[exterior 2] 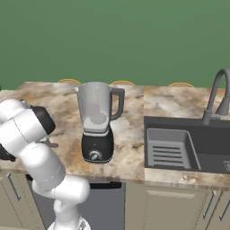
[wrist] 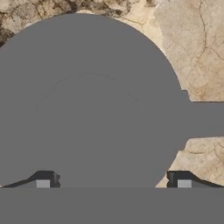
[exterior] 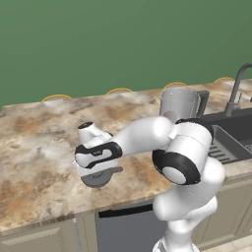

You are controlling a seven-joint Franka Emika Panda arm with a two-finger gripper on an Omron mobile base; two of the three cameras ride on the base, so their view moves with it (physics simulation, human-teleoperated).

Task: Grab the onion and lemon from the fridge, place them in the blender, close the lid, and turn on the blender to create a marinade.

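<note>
Two fingertips (wrist: 43,183) stand wide apart, holding nothing; the gripper (wrist: 113,183) hovers directly over the lid (wrist: 87,105), which lies flat on the counter (exterior: 34,142), its side tab pointing toward the right finger's side; blender (exterior 2: 97,123) well apart.

Blender (exterior 2: 97,130) upright on counter (exterior 2: 130,134), left of sink (exterior 2: 188,143).
</note>
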